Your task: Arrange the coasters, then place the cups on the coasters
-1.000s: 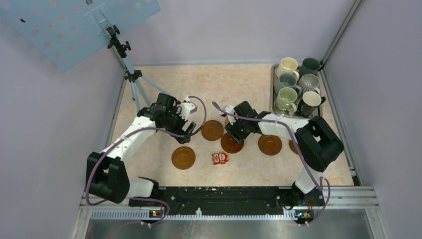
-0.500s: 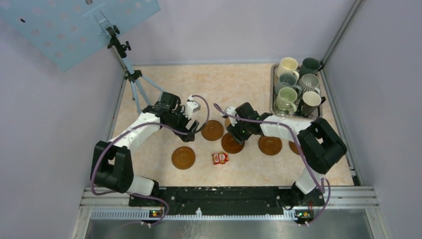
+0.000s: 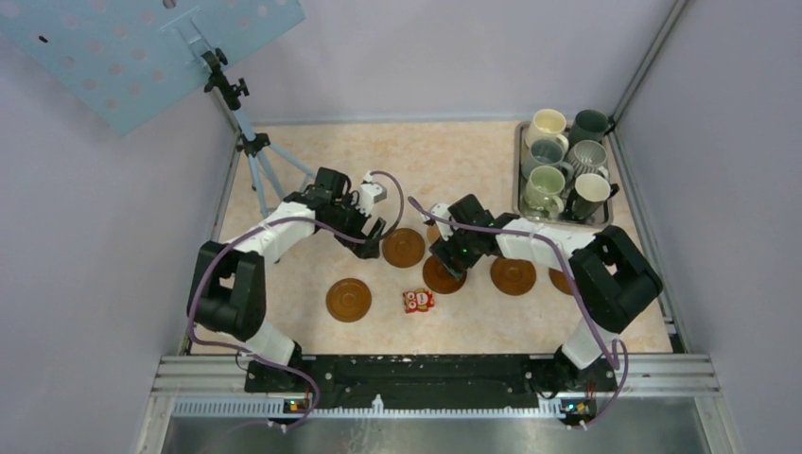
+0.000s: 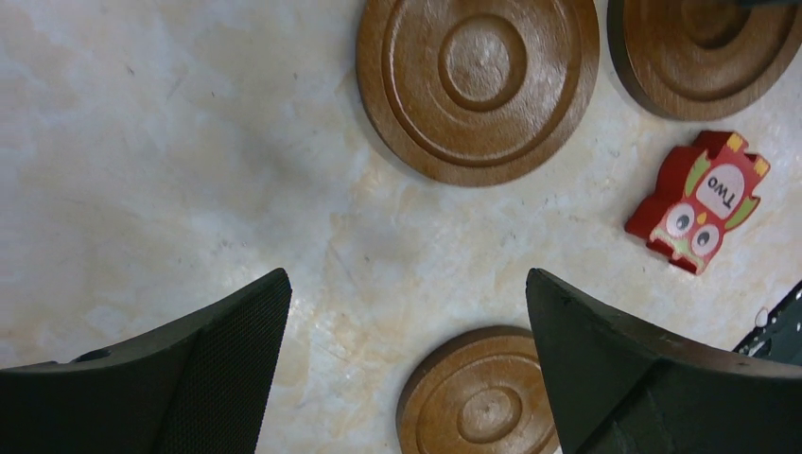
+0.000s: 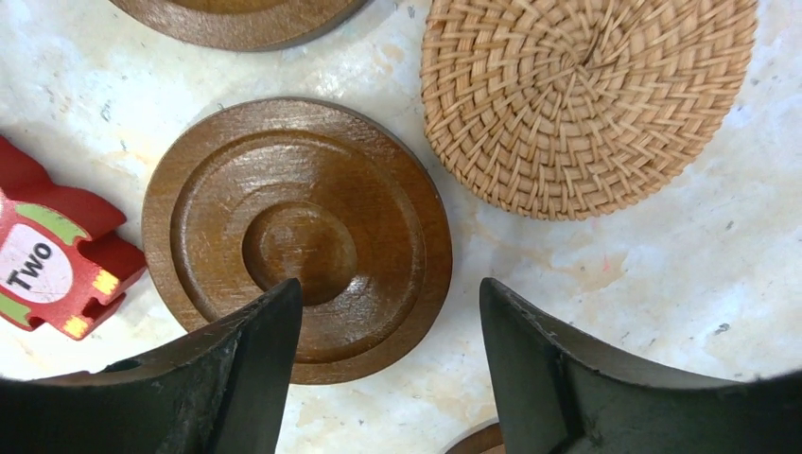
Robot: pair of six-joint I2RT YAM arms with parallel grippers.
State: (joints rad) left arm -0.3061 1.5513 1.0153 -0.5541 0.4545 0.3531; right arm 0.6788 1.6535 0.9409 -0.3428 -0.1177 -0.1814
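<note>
right gripper open over a wooden coaster, probably spacing the row. left gripper open, empty, free for another.

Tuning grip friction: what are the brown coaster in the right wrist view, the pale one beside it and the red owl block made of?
Brown coaster: likely stained wood, semi-gloss; grain streaks, sheen on turned rings.
Pale coaster: woven rattan or similar fibre, matte; spiral weave visible.
Owl block: probably painted wood, could be plastic; flat red coat, printed "Two".
</note>
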